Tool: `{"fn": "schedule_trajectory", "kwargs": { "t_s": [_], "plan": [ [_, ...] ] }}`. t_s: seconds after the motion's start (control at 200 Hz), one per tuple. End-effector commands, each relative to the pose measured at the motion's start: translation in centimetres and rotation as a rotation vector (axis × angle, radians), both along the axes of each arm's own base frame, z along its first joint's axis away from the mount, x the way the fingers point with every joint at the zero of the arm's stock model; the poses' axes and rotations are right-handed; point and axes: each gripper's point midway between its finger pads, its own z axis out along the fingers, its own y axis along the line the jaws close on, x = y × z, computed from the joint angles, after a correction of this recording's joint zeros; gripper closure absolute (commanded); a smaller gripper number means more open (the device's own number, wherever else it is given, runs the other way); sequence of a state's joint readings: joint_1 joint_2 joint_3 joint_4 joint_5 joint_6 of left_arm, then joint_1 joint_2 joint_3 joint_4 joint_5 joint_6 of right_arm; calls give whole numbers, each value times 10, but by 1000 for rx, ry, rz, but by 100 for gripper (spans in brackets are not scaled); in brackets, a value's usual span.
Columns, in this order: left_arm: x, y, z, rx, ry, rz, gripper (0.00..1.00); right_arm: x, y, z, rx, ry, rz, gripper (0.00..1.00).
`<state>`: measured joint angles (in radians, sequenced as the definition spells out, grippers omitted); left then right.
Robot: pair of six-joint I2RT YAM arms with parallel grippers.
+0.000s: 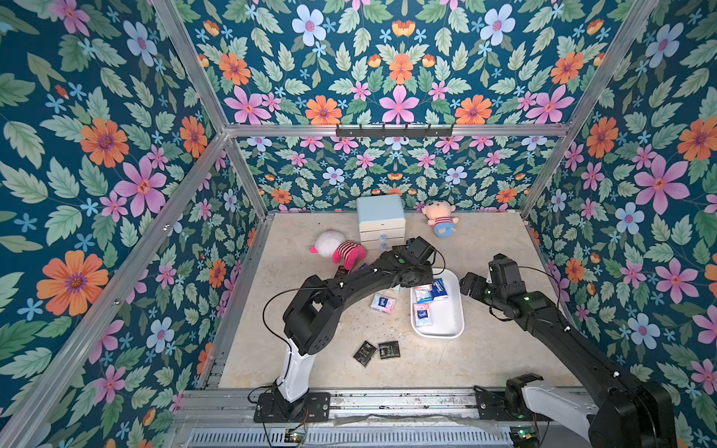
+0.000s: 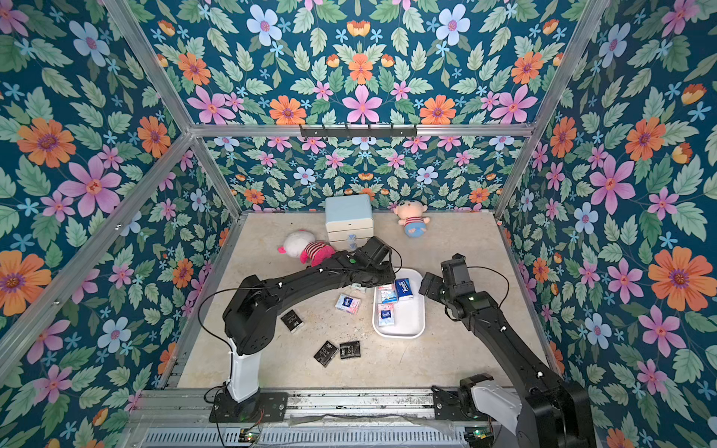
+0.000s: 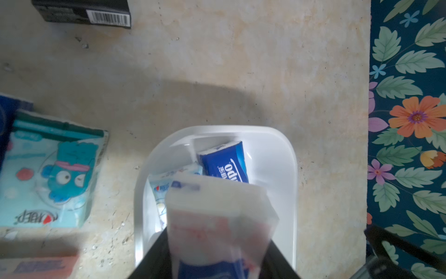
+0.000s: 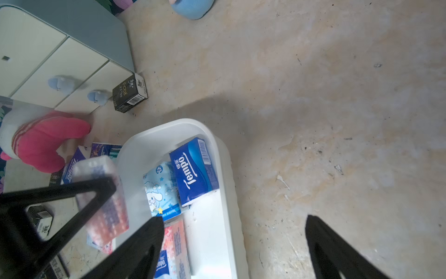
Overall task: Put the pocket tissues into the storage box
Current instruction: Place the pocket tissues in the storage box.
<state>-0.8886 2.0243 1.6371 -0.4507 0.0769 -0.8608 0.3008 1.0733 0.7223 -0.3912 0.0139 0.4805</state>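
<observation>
Clock: 12 is the back wall. Toward 6, two black pocket tissues (image 1: 364, 353) lie flat. Just off centre toward 3 sits the storage box (image 1: 446, 326), holding a pink pack (image 1: 422, 314), a light-blue pack (image 1: 423, 293) and a dark-blue pack (image 1: 439, 289). A white pack (image 1: 383, 303) lies at its 9. The left gripper (image 3: 218, 238) pinches a pink-white pack (image 3: 217, 212) by the box's 11 corner. The right gripper (image 4: 234, 244) is spread wide and empty at the box's 2. A drawer cabinet (image 1: 380, 217) stands at 12.

Blurred, print unreadable: pink-white tissue packet (image 3: 217, 217) in left fingers (image 3: 154, 262), one end cut by frame edge. Cropped at edge: black packet (image 3: 82, 10) with barcode.
</observation>
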Motion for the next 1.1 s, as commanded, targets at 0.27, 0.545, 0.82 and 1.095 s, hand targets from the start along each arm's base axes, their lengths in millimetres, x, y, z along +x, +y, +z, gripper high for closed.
{"fn": "schedule_trajectory", "kwargs": {
  "t_s": [0.27, 0.545, 0.82, 1.095],
  "plan": [
    [8, 3, -25, 153, 62, 23, 48, -4, -18, 11, -35, -65, -51, 3],
    [12, 6, -15, 157, 34, 43, 32, 4, -16, 16, -57, -54, -21, 3],
    [17, 8, 23, 78, -38, 93, 29, 13, -4, 26, -34, -57, 36, 3],
    [9, 63, 54, 100, -132, 230, 23, 25, 17, 31, 28, -45, 115, 4]
  ]
}}
